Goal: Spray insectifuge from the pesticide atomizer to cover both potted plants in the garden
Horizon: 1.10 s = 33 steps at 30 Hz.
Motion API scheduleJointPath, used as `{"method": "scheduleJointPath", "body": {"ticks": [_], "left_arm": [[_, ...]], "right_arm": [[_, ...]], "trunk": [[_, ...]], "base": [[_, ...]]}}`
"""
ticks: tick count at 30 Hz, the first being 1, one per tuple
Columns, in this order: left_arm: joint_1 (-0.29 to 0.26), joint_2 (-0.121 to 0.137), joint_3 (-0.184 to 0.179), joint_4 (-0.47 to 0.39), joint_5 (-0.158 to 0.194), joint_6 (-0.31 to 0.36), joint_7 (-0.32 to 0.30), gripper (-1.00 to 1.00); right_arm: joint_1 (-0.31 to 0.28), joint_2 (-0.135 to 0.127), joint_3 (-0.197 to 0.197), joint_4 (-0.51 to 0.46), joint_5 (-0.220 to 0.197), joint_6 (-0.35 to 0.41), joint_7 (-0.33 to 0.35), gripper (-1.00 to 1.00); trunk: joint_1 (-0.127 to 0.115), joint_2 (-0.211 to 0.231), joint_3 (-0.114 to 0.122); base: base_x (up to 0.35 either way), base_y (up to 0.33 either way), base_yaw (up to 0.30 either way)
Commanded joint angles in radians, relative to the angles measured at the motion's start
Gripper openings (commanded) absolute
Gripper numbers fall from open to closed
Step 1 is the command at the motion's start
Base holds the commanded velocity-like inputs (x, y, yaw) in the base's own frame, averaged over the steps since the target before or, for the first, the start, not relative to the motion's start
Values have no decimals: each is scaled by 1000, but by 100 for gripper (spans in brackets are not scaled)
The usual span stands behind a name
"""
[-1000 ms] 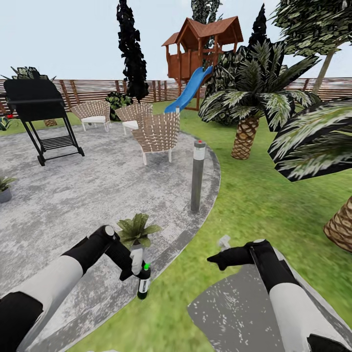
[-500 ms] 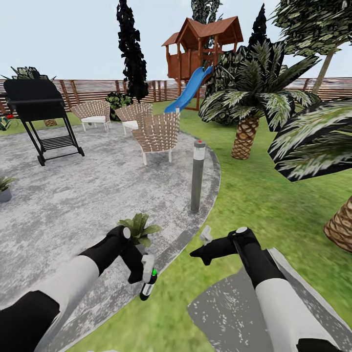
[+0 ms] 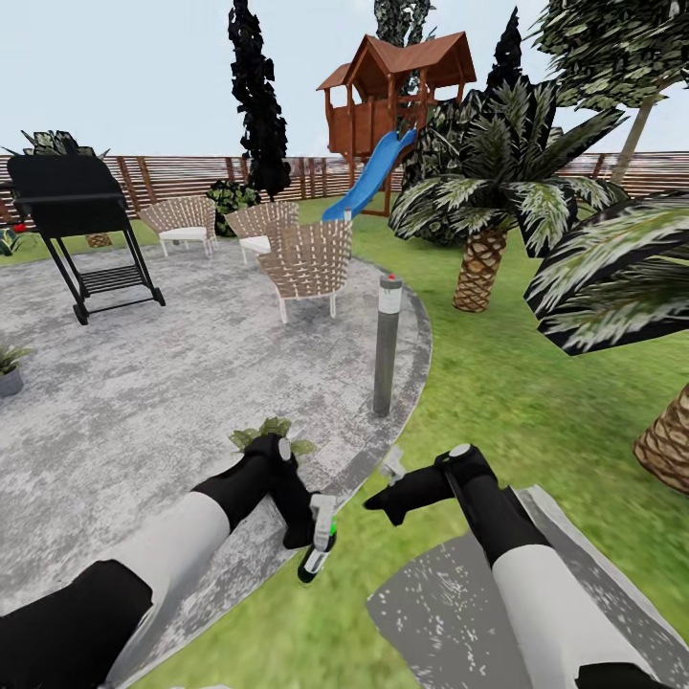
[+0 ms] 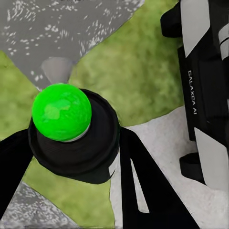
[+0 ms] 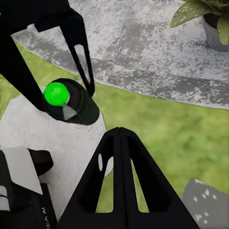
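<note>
- Nearest potted plant (image 3: 273,433): green leaf rosette in a small grey pot (image 5: 213,32), on the patio (image 3: 172,383) near its edge, partly behind the left arm.
- Second potted plant (image 3: 10,368) at the patio's far left.
- Pesticide atomizer (image 3: 317,552): clamped in left gripper (image 3: 316,536), over the grass by the patio edge; long axis tilted, green-dotted head uppermost.
- Right gripper (image 5: 120,143): fingers pressed together, empty, near the atomizer.
</note>
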Motion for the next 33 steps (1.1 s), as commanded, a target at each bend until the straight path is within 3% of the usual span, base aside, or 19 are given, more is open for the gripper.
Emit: {"method": "scheduleJointPath", "body": {"ticks": [1,7,9,21,27,33], "left_arm": [[-22,-1,-1,-1,-2,20,-5,-100],[-40,-12,-1,-1,-2,73,-1,-100],[-42,-14,-1,-1,-2,85,-1,-100],[-43,-23,0,-1,-2,95,28,-100],[-43,-27,0,-30,-1,95,32,-100],[-43,-28,0,-36,1,94,31,-100]], "right_arm": [[-1,2,0,-2,5,10,5,-100],[-1,5,1,-49,3,15,5,-100],[-1,10,2,-70,2,48,5,-100],[-1,29,18,-91,0,68,5,-100],[-1,29,23,-92,-45,68,5,-100],[-1,29,41,-92,-51,68,5,-100]], "trunk": [[0,0,-1],[0,0,-1],[0,0,-1],[0,0,-1],[0,0,-1],[0,0,-1]], "base": [[0,0,0],[0,0,0],[0,0,0],[0,0,0],[0,0,0],[0,0,0]]}}
